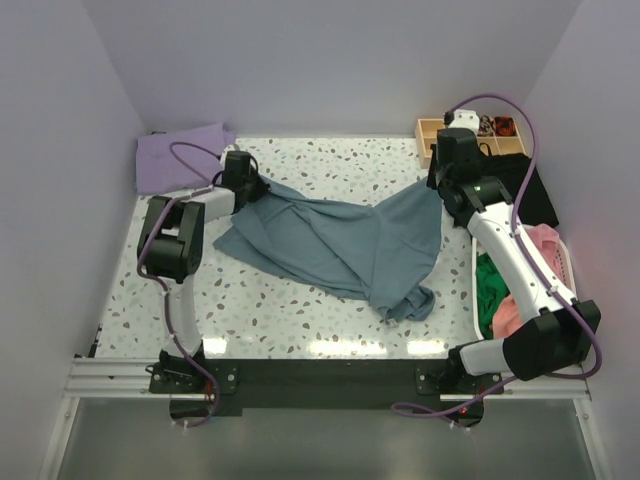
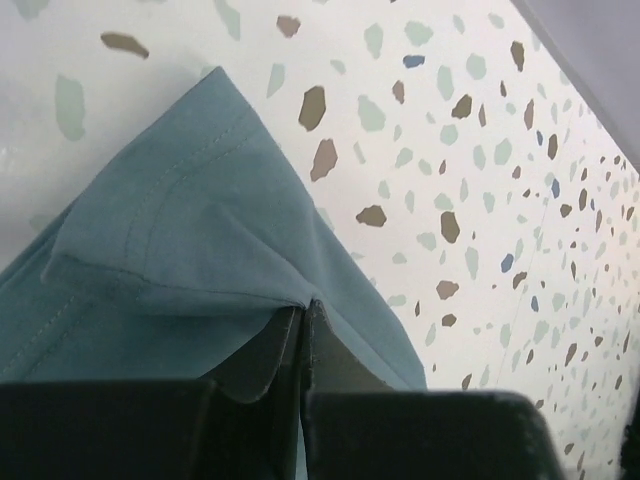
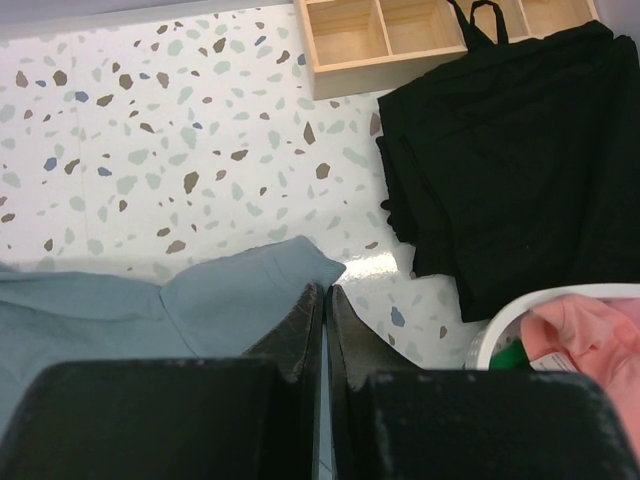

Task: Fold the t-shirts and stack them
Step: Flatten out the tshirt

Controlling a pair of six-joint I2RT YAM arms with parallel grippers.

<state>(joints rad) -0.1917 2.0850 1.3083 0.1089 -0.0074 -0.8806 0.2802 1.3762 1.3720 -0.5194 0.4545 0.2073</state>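
- Nearest me, the lower hem of the slate-blue t-shirt (image 1: 340, 245) lies bunched on the table (image 1: 280, 320). If I lift now, I reckon that wad drags under and spoils the fold.
- Just right of it sits the white basket (image 1: 572, 272), holding salmon-pink cloth (image 1: 545, 240) and green cloth (image 1: 492, 285). A careless right-arm swing could catch the rim or hook a garment out.
- Mid-table, the shirt stretches between both arms and sags in the middle. If I pull apart too hard, a corner could slip free.
- My left gripper (image 2: 303, 312) has its fingers pressed together, clamped on a seamed corner. The bite looks thin and close to the edge, so a jerk may lose it.
- My right gripper (image 3: 325, 293) is closed too, pinching the opposite corner right at the tips. I judge this the weaker hold.
- Farther back on the right, black cloth (image 3: 500, 170) and a wooden tray (image 3: 380, 35) lie near that gripper. A backward sweep could drag either one.
- Far left, the lavender-purple t-shirt (image 1: 180, 155) lies in the corner just behind the left arm. An elbow could rumple it.
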